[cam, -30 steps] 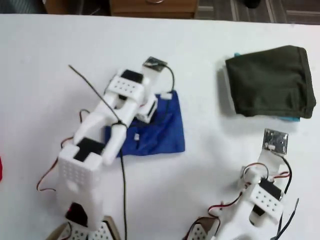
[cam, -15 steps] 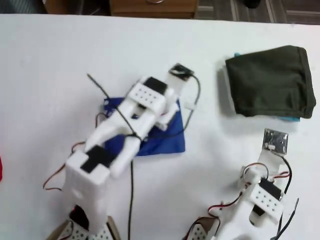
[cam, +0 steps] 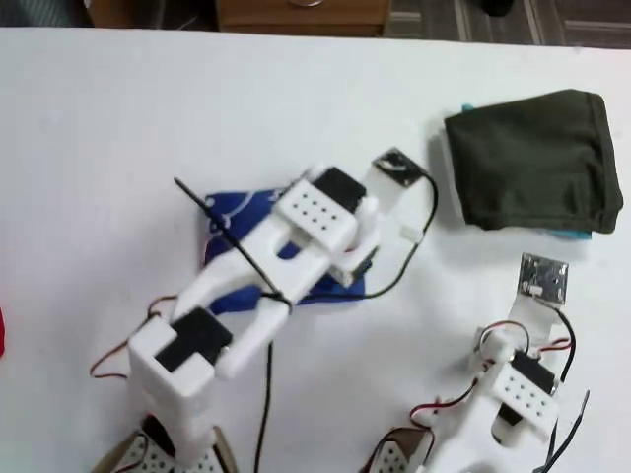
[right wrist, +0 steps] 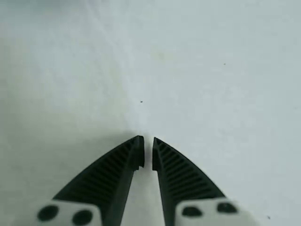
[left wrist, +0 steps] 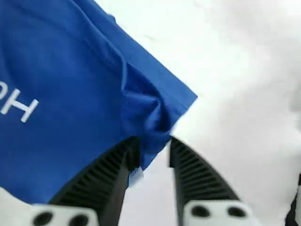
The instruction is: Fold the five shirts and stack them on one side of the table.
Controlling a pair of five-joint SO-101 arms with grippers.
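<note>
Left arm (cam: 258, 266) over blue shirt (cam: 229, 211); green shirt (cam: 532, 163) folded.

The blue shirt (cam: 229, 209) lies near the middle of the table (cam: 99, 118), a rumpled, roughly rectangular bundle with white print on its cloth, partly hidden in the high view. One corner is lifted and bunched into soft creases, pinched between the fingers of the left gripper (left wrist: 153, 141). The dark green shirt (cam: 532, 158) sits well apart from it at the table's right side, folded into a flat, tidy block. It rests on a teal cloth (cam: 466, 108) of which only thin edges peek out.
</note>
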